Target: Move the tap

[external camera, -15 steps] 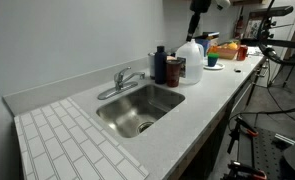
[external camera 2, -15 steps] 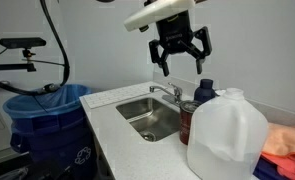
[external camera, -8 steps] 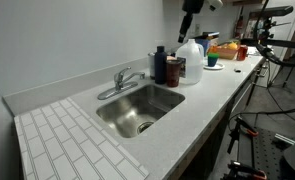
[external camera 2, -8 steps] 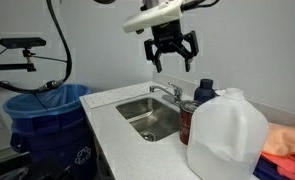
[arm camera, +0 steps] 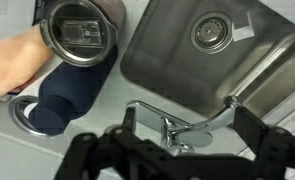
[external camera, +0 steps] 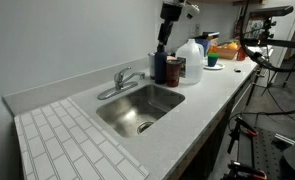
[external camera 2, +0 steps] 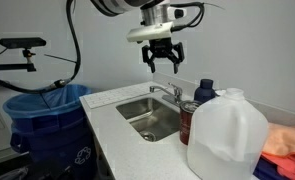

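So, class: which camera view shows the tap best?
An exterior view, where the tap stands whole in profile. The wrist view has it close from above, partly hidden by the fingers; in an exterior view the tap is small.

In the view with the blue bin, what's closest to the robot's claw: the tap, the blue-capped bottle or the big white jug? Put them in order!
1. The tap, straight below the gripper.
2. The blue-capped bottle, beside the tap.
3. The white jug, at the front, nearest the camera.
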Robot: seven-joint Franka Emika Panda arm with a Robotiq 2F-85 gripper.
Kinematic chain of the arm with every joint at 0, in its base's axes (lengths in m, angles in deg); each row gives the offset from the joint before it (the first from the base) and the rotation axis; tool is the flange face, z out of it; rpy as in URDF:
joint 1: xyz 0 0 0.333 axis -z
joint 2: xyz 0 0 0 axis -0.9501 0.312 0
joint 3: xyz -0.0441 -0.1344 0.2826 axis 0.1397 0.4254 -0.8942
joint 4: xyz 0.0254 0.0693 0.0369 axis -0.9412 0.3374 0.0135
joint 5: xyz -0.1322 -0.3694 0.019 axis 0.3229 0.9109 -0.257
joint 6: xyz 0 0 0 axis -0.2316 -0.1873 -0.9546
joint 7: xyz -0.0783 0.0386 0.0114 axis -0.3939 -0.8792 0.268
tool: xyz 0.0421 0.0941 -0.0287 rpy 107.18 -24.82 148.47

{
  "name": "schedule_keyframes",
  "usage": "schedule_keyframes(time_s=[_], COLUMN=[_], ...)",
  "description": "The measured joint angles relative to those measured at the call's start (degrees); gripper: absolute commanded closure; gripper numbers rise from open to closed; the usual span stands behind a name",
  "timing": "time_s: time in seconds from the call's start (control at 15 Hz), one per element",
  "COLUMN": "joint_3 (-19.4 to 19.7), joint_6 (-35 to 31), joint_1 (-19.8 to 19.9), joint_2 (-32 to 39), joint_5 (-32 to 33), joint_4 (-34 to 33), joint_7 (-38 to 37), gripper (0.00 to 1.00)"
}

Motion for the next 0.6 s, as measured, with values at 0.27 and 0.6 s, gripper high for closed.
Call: schedule_keyframes(time_s=[0.27,0.6], joint_3=[-0.3,-0.3], joint_6=[-3.3,-6.0], joint_1=[0.0,0.5], joint_2=[5.8,12.9], joint_5=[-1.3,-1.4], joint_4=[-2.5,-6.5], joint_7=[0.0,0.0], gripper=[0.00,0.00])
